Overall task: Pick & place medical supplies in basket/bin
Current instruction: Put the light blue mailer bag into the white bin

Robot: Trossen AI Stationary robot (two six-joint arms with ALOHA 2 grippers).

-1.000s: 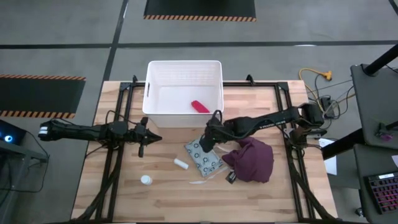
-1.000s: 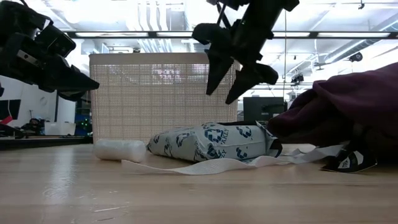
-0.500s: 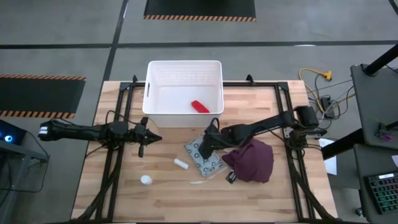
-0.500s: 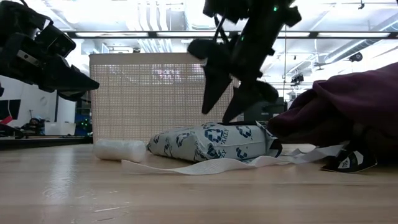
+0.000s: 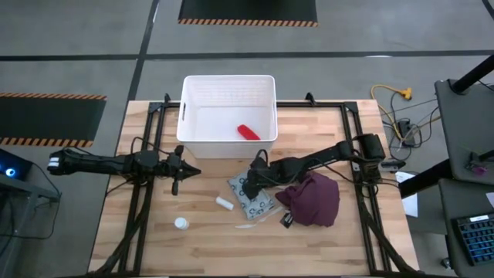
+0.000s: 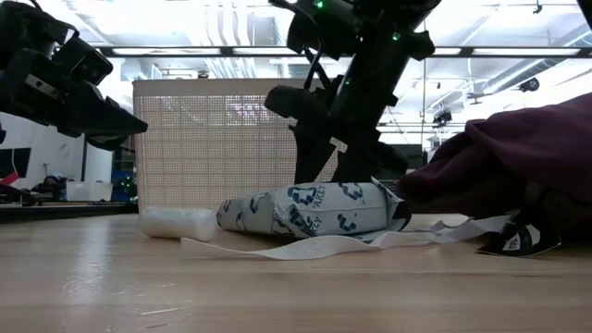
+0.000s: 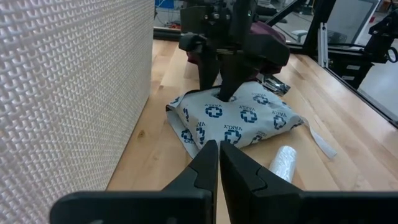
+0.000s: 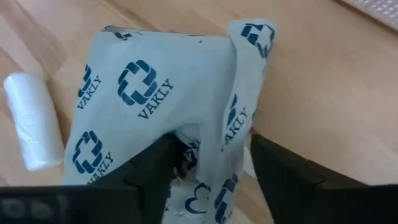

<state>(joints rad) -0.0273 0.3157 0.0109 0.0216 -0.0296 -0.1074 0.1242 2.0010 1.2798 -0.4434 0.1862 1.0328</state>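
Now the right gripper (image 5: 248,184) has dropped from above onto the flat grey-green packet printed with blue crosses (image 5: 252,195), its spread fingers (image 8: 283,177) straddling a raised fold. On the wooden slat table (image 5: 347,239), the packet lies just before the ribbed white plastic tub (image 5: 228,116). Beside it, the left gripper (image 5: 190,171) hovers with fingers together.

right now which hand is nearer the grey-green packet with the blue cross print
Right. The right hand is down on the flat grey-green packet with blue cross print, open fingers straddling a raised fold. The left hand hangs shut off to the packet's side, apart from it, near the white ribbed plastic tub.
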